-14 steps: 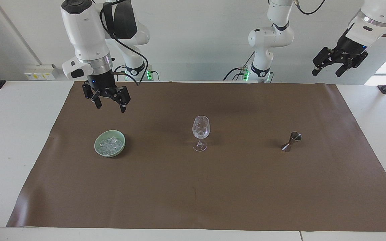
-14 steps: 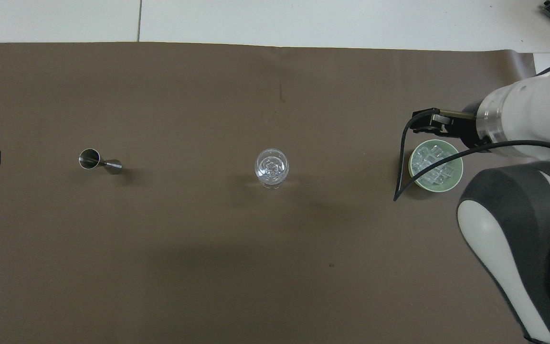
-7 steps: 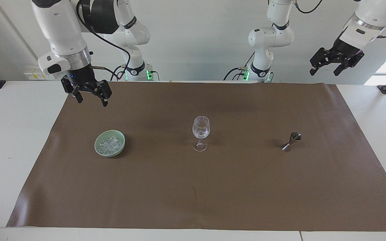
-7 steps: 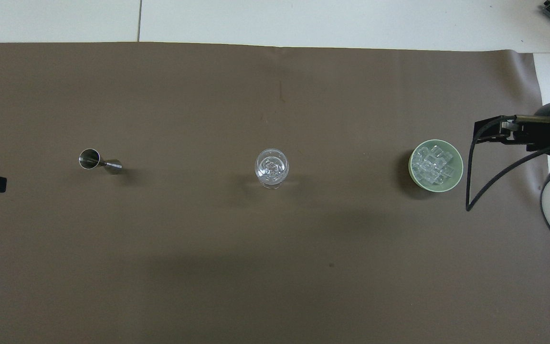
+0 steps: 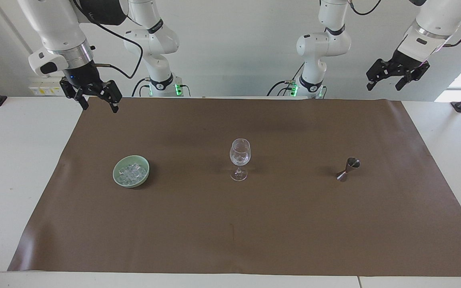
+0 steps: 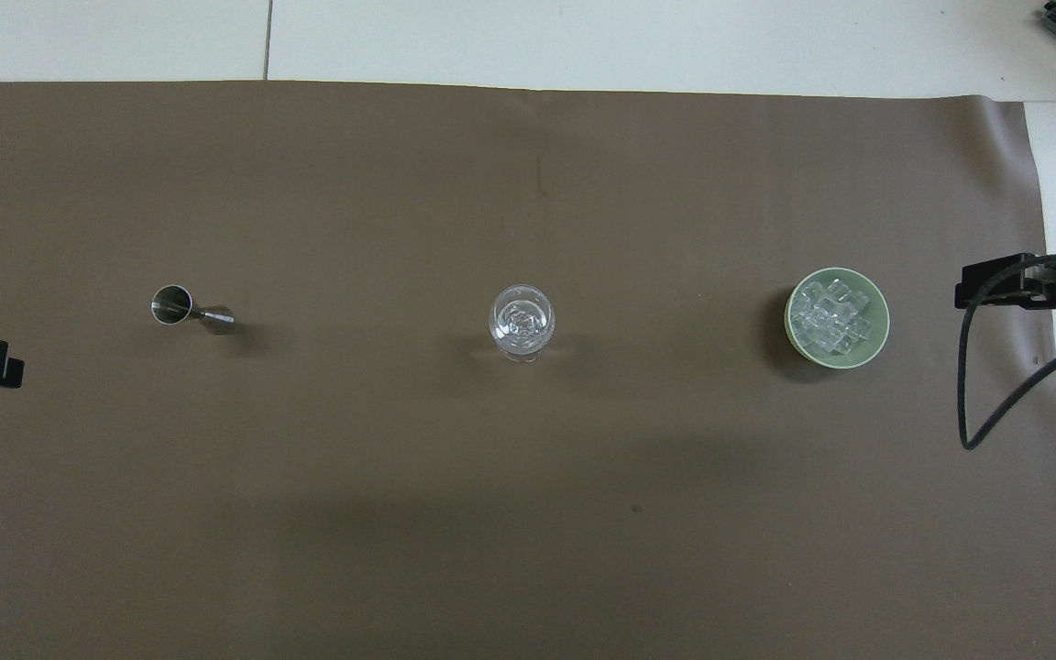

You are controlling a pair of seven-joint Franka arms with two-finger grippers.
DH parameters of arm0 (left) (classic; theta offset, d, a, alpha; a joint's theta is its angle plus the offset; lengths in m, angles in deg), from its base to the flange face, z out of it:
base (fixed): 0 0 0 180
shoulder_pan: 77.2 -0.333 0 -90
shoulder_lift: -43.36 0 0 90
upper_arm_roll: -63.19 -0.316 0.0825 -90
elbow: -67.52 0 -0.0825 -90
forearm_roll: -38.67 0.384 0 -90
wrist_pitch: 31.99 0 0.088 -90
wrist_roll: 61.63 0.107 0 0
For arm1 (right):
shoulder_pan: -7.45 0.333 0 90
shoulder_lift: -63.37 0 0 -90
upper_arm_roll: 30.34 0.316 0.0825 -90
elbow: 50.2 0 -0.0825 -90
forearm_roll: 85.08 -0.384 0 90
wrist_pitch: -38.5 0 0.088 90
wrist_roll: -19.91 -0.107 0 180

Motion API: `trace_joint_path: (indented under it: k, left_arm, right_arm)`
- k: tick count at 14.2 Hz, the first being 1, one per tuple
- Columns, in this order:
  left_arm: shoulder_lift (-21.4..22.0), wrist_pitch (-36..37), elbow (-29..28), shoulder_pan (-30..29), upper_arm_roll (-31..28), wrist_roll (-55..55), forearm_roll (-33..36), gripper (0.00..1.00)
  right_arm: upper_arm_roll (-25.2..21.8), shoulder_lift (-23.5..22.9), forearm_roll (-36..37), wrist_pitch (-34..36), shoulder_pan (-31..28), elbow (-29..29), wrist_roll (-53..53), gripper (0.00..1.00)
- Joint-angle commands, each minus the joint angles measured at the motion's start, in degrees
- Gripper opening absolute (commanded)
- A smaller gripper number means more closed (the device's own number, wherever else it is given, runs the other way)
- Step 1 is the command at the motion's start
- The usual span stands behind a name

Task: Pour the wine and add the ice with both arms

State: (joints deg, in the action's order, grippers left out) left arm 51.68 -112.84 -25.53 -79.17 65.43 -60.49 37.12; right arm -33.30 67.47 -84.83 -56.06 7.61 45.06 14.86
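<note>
Going across the facing view with the wine glass (image 5: 239, 159) as our mark, we first meet the right gripper (image 5: 93, 99), fingers apart and empty, which a second ago hung high above the pale green bowl (image 5: 131, 171) and has since risen and drawn back over the mat's edge toward its own base. The ice (image 5: 133, 172) sits heaped in that bowl toward the right arm's end from the glass, and the upright glass appears to hold cubes too (we judge the ice step done). The jigger (image 5: 348, 169) lies tipped on its side toward the left arm's end, and the left gripper (image 5: 392, 78), also spread and empty, has barely moved, so only the right arm seems to be retiring. From overhead we look straight into the glass and bowl, but only the gripper tips show; the facing view alone gives their height.
</note>
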Motion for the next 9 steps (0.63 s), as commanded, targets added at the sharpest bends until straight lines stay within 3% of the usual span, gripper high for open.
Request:
trace_joint_path:
  k: [1, 5, 9]
  left_arm:
    - [1.9, -1.5, -2.1, 0.3, 0.0, 0.6, 1.2, 1.0]
    - [1.9, -1.4, -2.1, 0.3, 0.0, 0.5, 1.2, 1.0]
    - [1.9, -1.5, -2.0, 0.4, 0.0, 0.1, 1.2, 1.0]
  right_arm:
    - [0.4, 0.9, -1.5, 2.4, -0.9, 0.0, 1.5, 1.0]
    - [0.8, 0.7, -1.4, 8.3, -0.7, -3.4, 1.5, 1.0]
    - [0.9, 0.6, -0.8, 8.0, -0.2, -3.9, 1.4, 1.0]
